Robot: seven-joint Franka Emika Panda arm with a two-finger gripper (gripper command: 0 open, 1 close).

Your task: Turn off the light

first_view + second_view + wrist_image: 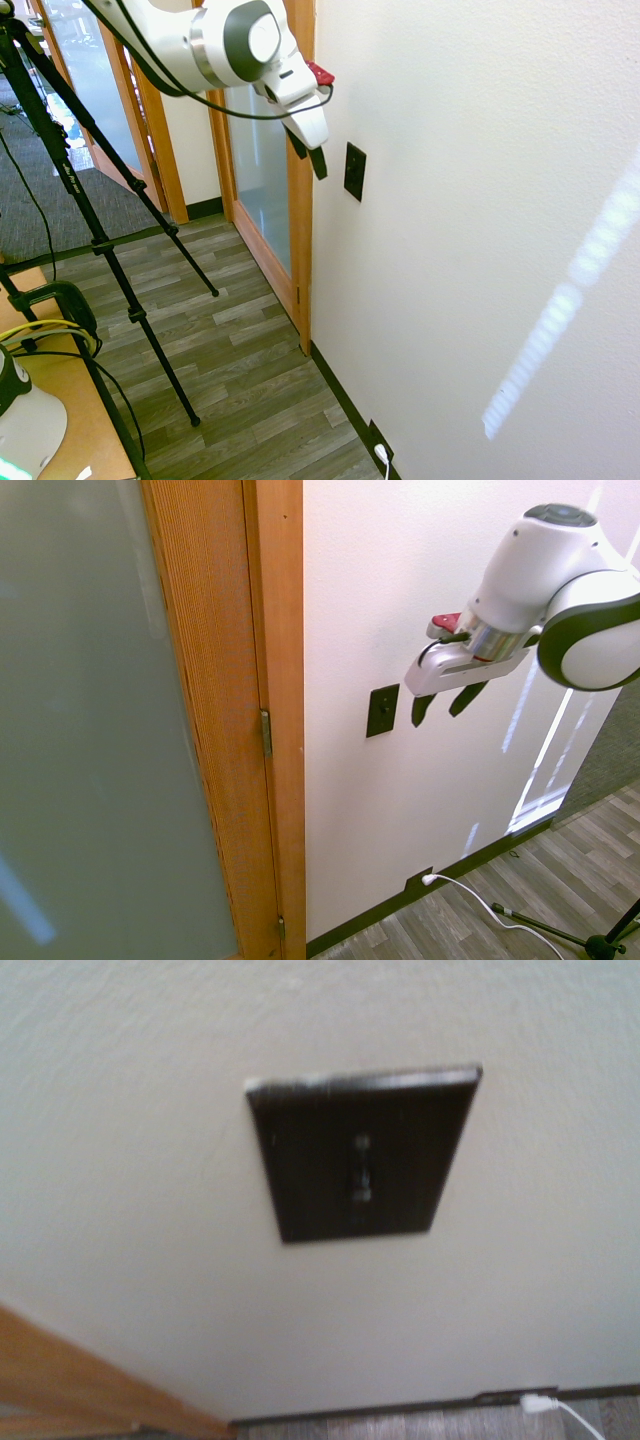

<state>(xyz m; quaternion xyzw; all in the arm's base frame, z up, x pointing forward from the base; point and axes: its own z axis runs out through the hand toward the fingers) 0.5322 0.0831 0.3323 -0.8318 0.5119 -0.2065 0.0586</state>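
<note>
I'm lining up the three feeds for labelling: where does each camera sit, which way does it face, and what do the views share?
First exterior view: high up, looking along the wall toward the wooden door frame; the arm enters from the upper left, tool close to the switch plate.
Second exterior view: on the opposite side, facing the wall near the frame; the arm enters from the right, tool open beside the plate.
Wrist view: near the wall, aimed at the plate; no robot parts show.
Shared: the plate and the white plug.
</note>
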